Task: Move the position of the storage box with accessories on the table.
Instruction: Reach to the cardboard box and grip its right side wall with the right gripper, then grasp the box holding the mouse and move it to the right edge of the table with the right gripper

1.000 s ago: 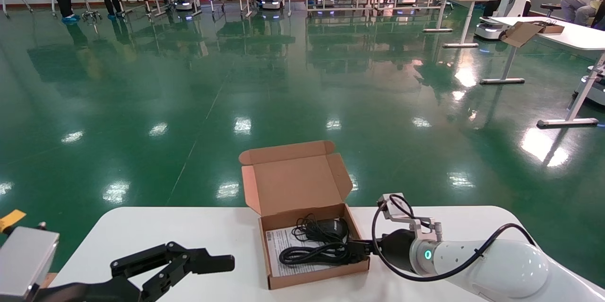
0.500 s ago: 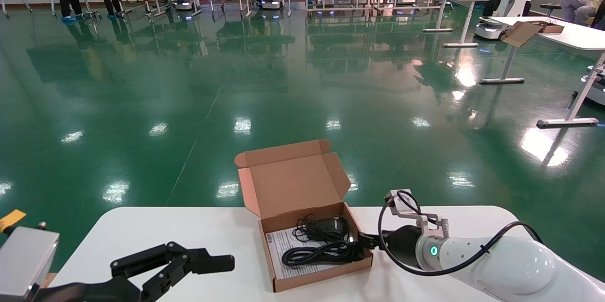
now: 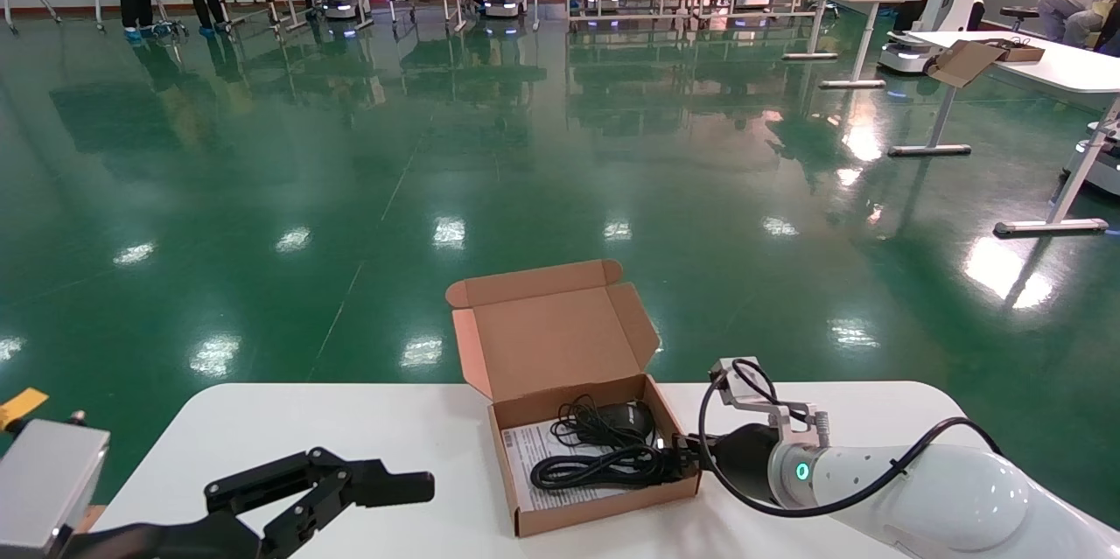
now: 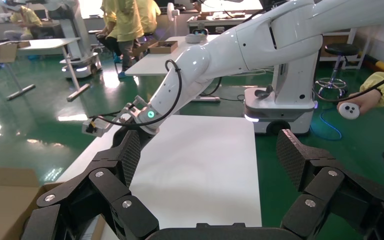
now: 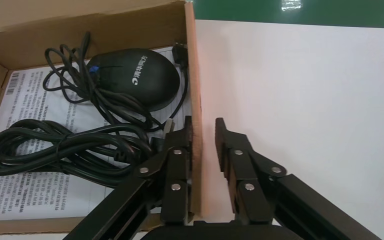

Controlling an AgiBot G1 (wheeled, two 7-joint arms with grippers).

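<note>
Two hands show in the head view: the right hand (image 3: 681,461), black-fingered on a white arm, sits at the right wall of the shallow brown corrugated cardboard storage box (image 3: 588,454), whose lid stands open toward twelve o'clock; the box rests near the middle of the large white smooth table (image 3: 289,428), toward its far edge, and the black left hand (image 3: 385,485) hangs parked at about eight o'clock from it, fingers spread on nothing. From the left wrist view, the left hand's textured pads (image 4: 130,156) stand wide apart above bare tabletop, with a corner of the box just in sight. From the right wrist view, the right hand (image 5: 203,134) straddles the box's right wall, one finger inside and one outside, still closing on it, beside the black mouse (image 5: 132,77), the coiled black cable (image 5: 65,147) and the white printed sheet (image 5: 27,95). Judging from this, the grip is still being made and the box is yet to reach its new spot and be released.
</note>
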